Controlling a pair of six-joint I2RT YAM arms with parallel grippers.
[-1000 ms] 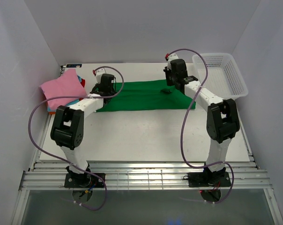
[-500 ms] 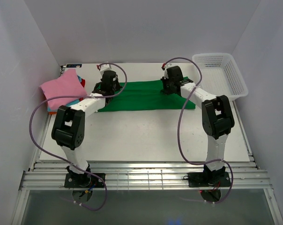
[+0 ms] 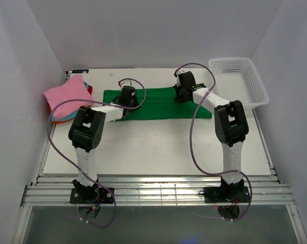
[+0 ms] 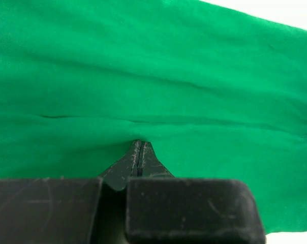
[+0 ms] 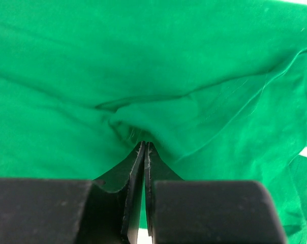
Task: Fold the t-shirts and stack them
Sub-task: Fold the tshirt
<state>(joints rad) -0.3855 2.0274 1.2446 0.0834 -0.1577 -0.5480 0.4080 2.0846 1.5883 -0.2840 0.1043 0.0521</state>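
Observation:
A bright green t-shirt (image 3: pixel 158 105) lies spread as a long strip across the far half of the table. My left gripper (image 3: pixel 128 97) is down on its left part. In the left wrist view the jaws (image 4: pixel 138 145) are shut, with the green cloth (image 4: pixel 153 76) puckered at the tips. My right gripper (image 3: pixel 180 93) rests on the shirt's upper right part. Its jaws (image 5: pixel 144 145) are shut too, and creases in the cloth (image 5: pixel 143 61) run into them. A pink folded t-shirt (image 3: pixel 66 95) tops a pile at the far left, with teal (image 3: pixel 61 117) and orange-red (image 3: pixel 89 90) edges showing beneath it.
A white plastic mesh basket (image 3: pixel 242 84) stands at the far right corner, tilted against the wall. White walls close in both sides and the back. The white table top (image 3: pixel 153 147) runs from the shirt to the arm bases.
Both grippers came down onto the green shirt and their jaws shut. The left gripper slid right along the shirt's left end; the right gripper moved slightly left.

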